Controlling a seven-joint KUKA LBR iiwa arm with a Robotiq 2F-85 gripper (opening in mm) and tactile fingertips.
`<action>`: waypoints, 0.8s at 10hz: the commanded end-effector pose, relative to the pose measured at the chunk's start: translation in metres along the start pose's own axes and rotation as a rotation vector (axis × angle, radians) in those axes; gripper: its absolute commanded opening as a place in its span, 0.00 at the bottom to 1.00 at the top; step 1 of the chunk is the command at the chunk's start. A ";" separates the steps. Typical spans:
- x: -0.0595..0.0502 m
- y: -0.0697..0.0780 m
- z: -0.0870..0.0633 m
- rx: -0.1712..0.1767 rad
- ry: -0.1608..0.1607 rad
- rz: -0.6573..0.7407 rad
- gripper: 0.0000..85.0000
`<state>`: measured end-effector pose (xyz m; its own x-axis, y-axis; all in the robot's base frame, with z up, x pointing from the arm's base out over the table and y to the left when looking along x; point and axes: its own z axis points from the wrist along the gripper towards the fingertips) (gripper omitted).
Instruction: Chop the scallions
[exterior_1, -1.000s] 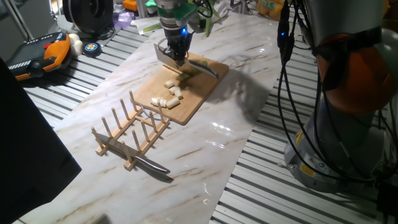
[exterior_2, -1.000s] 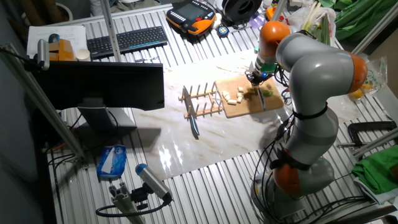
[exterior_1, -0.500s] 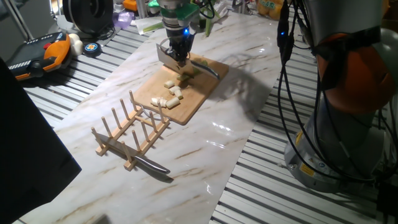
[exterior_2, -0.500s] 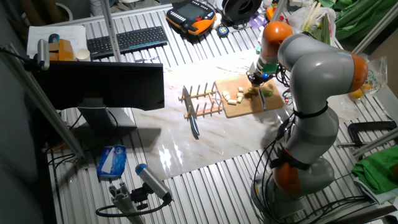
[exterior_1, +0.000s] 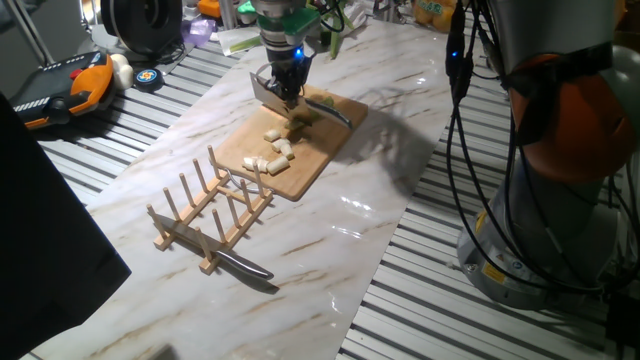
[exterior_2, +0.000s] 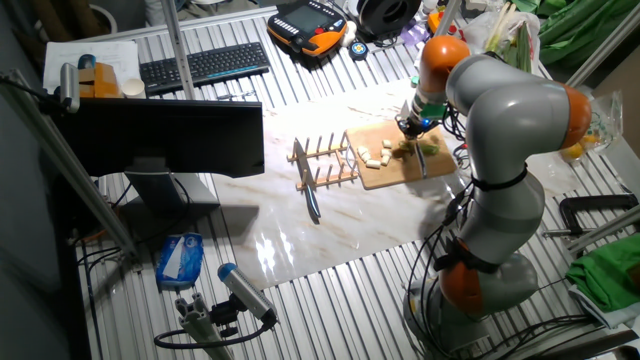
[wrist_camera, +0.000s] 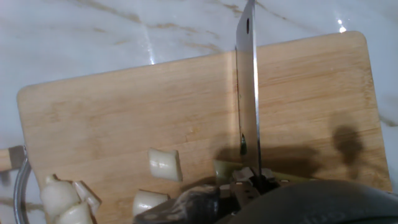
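Note:
Short white scallion pieces (exterior_1: 270, 160) lie in a loose row on the wooden cutting board (exterior_1: 310, 165), with one more piece (exterior_1: 272, 134) further back. A pale-green scallion stub (exterior_1: 304, 116) rests just under my gripper (exterior_1: 285, 92). The gripper is shut on a knife whose broad blade (exterior_1: 265, 90) hangs just above the board. In the hand view the blade (wrist_camera: 249, 93) runs edge-on up the board (wrist_camera: 124, 112), with a cut piece (wrist_camera: 163, 165) to its left and a green stub (wrist_camera: 227, 169) beside it. The other fixed view shows the gripper (exterior_2: 412, 125) over the board (exterior_2: 395, 172).
A wooden dish rack (exterior_1: 210, 210) stands in front of the board, and a second knife (exterior_1: 245, 267) rests across it, its handle sticking out over the marble. The dark slim handle of the knife in my gripper is over the board. A keyboard (exterior_2: 205, 65), a monitor and clutter sit beyond the marble top.
The gripper and knife lowered slightly a second ago; since then they have held still. The scallion pieces have not moved.

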<state>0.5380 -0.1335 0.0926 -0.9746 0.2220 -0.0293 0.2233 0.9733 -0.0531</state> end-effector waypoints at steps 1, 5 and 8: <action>0.001 0.000 0.001 -0.001 0.001 0.000 0.01; 0.004 -0.002 0.003 0.005 0.003 0.000 0.01; 0.008 -0.001 0.012 0.006 -0.007 0.003 0.01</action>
<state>0.5291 -0.1339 0.0787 -0.9739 0.2242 -0.0348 0.2260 0.9723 -0.0593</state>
